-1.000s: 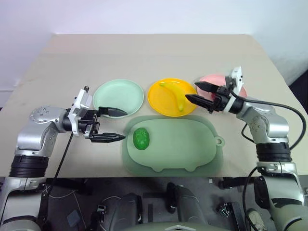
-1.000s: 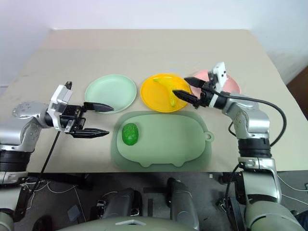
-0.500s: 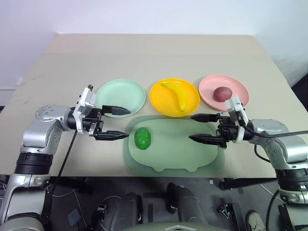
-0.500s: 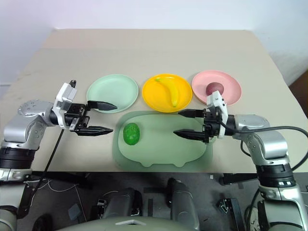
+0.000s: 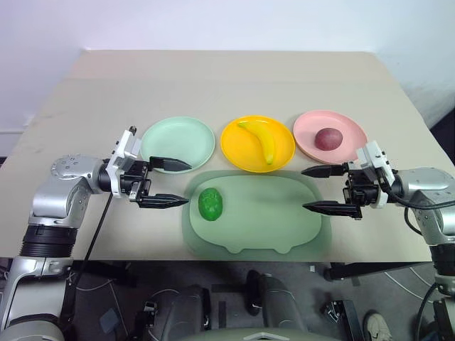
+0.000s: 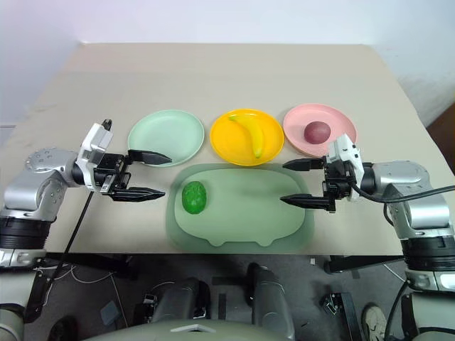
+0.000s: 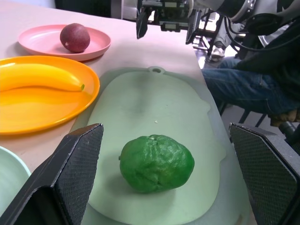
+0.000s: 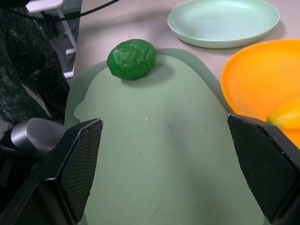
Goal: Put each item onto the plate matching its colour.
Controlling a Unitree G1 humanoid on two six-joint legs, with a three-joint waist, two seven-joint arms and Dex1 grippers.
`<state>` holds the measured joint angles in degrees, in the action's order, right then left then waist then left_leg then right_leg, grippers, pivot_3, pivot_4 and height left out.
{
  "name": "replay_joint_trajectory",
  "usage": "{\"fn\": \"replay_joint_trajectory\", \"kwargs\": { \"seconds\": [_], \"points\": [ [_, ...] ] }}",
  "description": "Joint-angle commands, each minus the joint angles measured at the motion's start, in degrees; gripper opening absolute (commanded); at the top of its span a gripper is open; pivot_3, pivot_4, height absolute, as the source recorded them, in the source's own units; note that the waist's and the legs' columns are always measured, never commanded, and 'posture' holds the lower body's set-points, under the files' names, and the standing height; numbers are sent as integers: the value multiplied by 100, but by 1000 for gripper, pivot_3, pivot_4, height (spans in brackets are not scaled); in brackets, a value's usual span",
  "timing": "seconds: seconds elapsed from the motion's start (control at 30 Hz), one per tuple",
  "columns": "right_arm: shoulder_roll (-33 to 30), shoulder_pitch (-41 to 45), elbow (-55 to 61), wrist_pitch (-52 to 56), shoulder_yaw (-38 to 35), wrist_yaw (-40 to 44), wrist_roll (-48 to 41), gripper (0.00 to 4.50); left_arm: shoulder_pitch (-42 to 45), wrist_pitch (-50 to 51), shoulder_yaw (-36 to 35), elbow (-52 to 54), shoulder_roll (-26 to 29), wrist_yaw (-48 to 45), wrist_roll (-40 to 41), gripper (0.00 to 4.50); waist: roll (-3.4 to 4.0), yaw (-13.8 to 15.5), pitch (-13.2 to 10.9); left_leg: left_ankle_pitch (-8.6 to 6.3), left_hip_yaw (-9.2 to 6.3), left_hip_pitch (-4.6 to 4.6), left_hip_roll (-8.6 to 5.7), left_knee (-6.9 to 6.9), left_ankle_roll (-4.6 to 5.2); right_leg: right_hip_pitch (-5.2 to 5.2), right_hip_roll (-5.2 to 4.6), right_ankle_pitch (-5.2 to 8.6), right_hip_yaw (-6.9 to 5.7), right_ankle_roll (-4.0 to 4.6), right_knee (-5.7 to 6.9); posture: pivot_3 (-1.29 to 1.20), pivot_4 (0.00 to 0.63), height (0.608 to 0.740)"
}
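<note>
On the tray: green bumpy oval [image 5: 210, 204] is lying on the left part of the sage-green tray [image 5: 277, 227], its mint plate [image 5: 178, 142] sitting bare nearby.
Yellow plate [image 5: 245, 153]: is carrying the banana [image 5: 260, 138].
Pink plate [image 5: 345, 148]: is holding the dark red fruit [image 5: 329, 137].
Left gripper [image 5: 173, 182]: is hovering left of the tray, fingers apart, holding nothing.
Right gripper [image 5: 317, 189]: is hanging over the tray's right edge, fingers spread, empty.

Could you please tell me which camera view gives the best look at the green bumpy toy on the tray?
The left wrist view: the green bumpy toy sits close, its wrinkled surface plain. The right wrist view shows it farther off; both eye views show it small, from above.
</note>
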<state>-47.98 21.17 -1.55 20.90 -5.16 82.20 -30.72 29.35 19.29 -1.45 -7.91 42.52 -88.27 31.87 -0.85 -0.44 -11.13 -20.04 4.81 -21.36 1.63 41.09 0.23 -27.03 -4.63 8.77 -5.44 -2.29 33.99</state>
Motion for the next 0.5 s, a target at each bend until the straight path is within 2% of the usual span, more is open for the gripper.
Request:
{"fn": "replay_joint_trajectory", "kwargs": {
  "seconds": [0.03,0.5],
  "points": [
    [152,43,216,-114,11,-52,-80,4455,64,-68,-105,65,5,42,18,4500,0,0,0,0,0,0,0,0,0,0,0,0,0,0,0,0,150,740],
    [254,330,110,94,162,56,-191,4455,-9,-84,-235,221,-75,428,81,4500,0,17,0,0,0,0,0,4,0,2,-1,-1,0,0,1,0,150,740]
  ]
}}
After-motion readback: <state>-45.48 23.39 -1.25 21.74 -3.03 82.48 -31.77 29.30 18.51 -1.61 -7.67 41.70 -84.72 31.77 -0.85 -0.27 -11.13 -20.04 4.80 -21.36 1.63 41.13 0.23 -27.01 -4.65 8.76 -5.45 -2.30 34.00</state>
